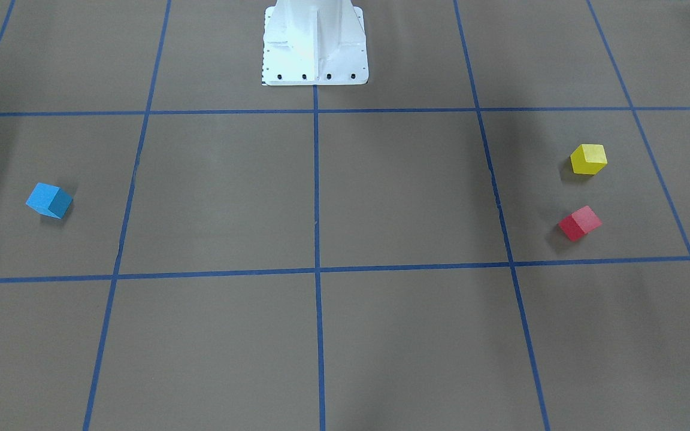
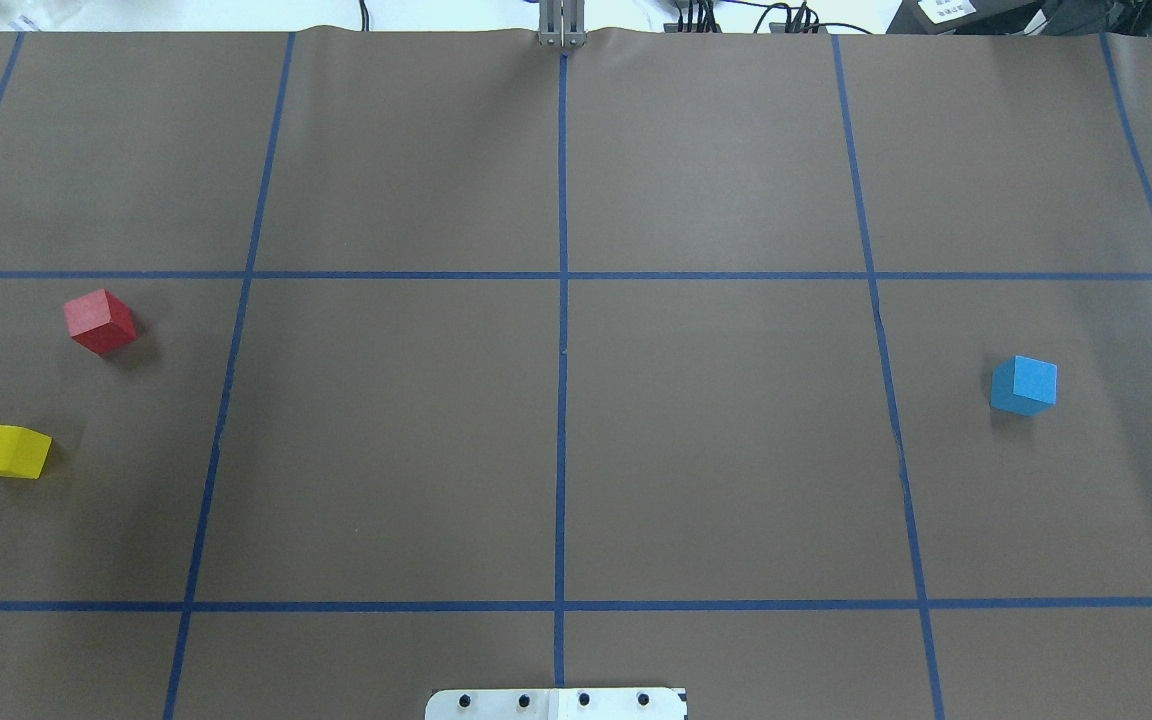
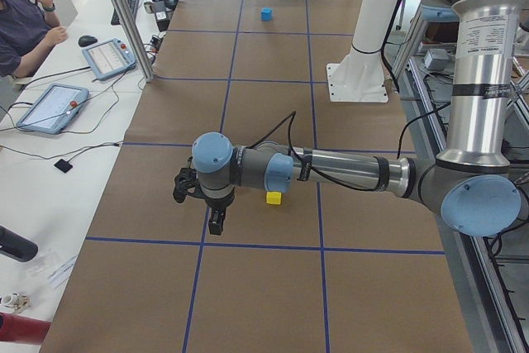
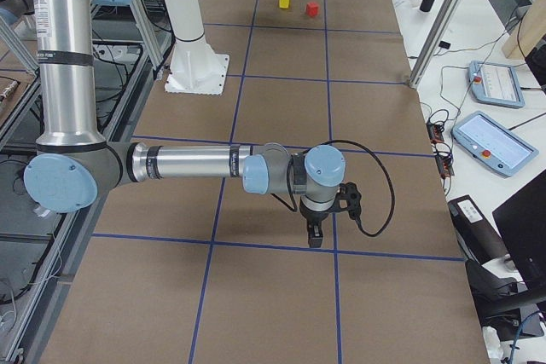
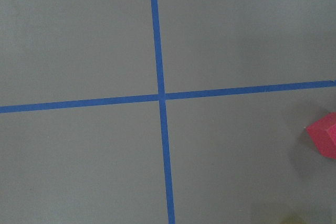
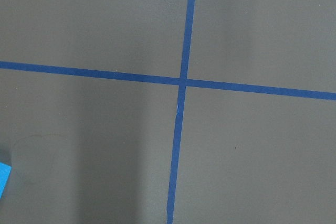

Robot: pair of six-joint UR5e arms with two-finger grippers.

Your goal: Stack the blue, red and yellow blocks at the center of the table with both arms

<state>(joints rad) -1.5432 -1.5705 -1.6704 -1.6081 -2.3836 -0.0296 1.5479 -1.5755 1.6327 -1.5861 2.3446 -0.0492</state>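
The blue block (image 2: 1024, 385) lies on the brown table at the robot's right, also in the front view (image 1: 49, 200). The red block (image 2: 100, 320) and the yellow block (image 2: 6, 450) lie apart at the robot's left. My left gripper (image 3: 216, 222) hangs above the table near the yellow block (image 3: 274, 197); it shows only in the exterior left view, so I cannot tell whether it is open or closed. My right gripper (image 4: 315, 234) shows only in the exterior right view; I cannot tell whether it is open or closed. The left wrist view catches the red block (image 5: 324, 135) at its right edge. The right wrist view catches a blue corner (image 6: 4, 174).
The white robot pedestal (image 1: 315, 42) stands at the table's robot side. Blue tape lines (image 2: 562, 350) cross at the table's middle. A desk with tablets (image 3: 54, 107) and a seated operator (image 3: 25, 22) lies beyond the far edge, behind a metal post (image 3: 124, 14).
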